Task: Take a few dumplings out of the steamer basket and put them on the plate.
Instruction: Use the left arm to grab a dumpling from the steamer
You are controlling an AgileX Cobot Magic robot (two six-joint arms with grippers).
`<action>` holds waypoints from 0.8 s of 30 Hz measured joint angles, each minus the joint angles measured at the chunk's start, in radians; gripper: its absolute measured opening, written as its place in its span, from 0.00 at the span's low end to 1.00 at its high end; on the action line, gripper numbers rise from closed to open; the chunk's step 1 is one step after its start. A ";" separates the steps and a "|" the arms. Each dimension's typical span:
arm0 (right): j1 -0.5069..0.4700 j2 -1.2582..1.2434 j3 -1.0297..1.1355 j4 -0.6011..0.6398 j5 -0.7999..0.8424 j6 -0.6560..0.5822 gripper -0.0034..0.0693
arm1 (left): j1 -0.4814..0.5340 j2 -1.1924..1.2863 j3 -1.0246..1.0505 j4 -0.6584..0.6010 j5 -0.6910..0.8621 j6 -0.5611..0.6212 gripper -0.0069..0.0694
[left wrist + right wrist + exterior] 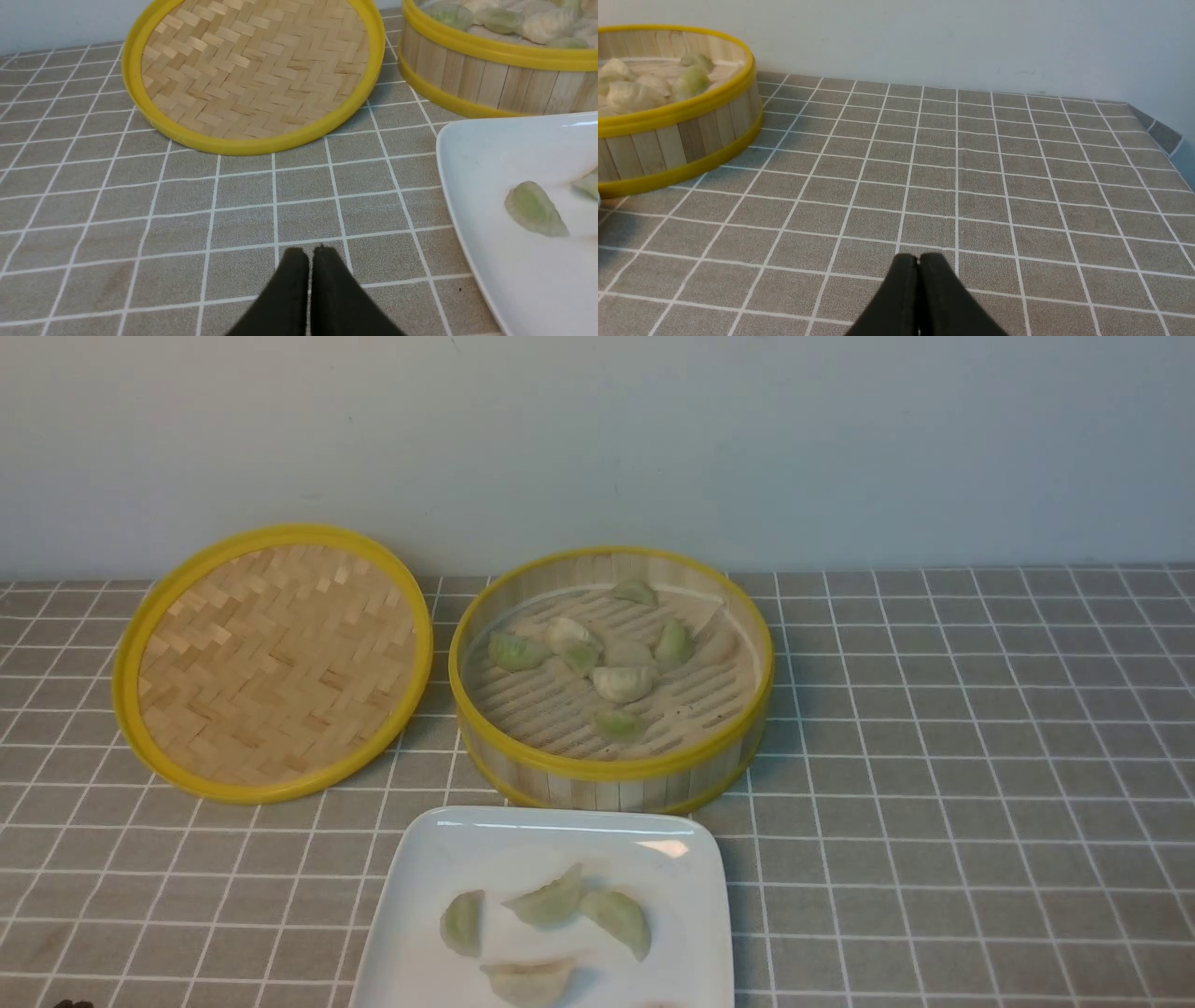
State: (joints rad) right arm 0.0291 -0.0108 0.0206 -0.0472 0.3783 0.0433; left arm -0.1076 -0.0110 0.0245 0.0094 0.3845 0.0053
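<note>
**Operator:** Report the state of both pincers

**Technician:** The left pincer (310,252) is shut tight and holds nothing. It sits low over the surface (187,210), beside the plate (490,154). The right pincer (918,259) is also shut and empty, over bare cloth on the other side of the steamer basket (682,140). Neither appears in the front view

**Operator:** Locate the task items

**Technician:** Four dumplings (551,901) lie near the middle of the plate. A possible fifth sits at the lower frame edge and cannot be confirmed. About seven more dumplings (621,683) lie on the basket's slatted floor, and several of them touch. The plate sits just in front of the basket. Judgement: "a few" appears to be met

**Operator:** List the failure modes if another transfer is ordered

**Technician:**
- The dumplings look soft, so excess closing force may tear the pleats.
- Clustered pieces may lift together and drop off between basket and plate.
- A pincer that descends shut pushes a dumpling aside instead of gripping it.
- A placement on top of the pieces already on the plate may knock one over the rim.

**Operator:** Obstructions?

**Technician:** The basket's upright slat wall blocks any sideways approach, so entry is from above only. The woven lid (275,663) rests just left of the basket, on the left arm's path. Whether it lies flat or leans on the wall (597,429) cannot be determined
</note>
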 joint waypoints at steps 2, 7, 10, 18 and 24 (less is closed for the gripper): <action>0.000 0.000 0.000 0.000 0.000 0.000 0.03 | 0.000 0.000 0.000 0.000 0.000 0.000 0.08; 0.000 0.000 0.000 0.000 0.000 0.000 0.03 | 0.000 0.000 0.000 0.000 0.000 0.000 0.08; 0.000 0.000 0.000 0.000 0.000 0.000 0.03 | 0.000 0.000 0.000 0.000 0.000 0.000 0.08; 0.000 0.000 0.000 0.000 0.000 0.000 0.03 | 0.000 0.000 0.000 0.000 0.000 0.000 0.08; 0.000 0.000 0.000 0.000 0.000 0.000 0.03 | 0.000 0.000 0.000 0.037 -0.003 0.016 0.08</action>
State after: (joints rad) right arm 0.0291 -0.0108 0.0206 -0.0472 0.3783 0.0433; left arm -0.1076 -0.0110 0.0245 0.0468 0.3818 0.0212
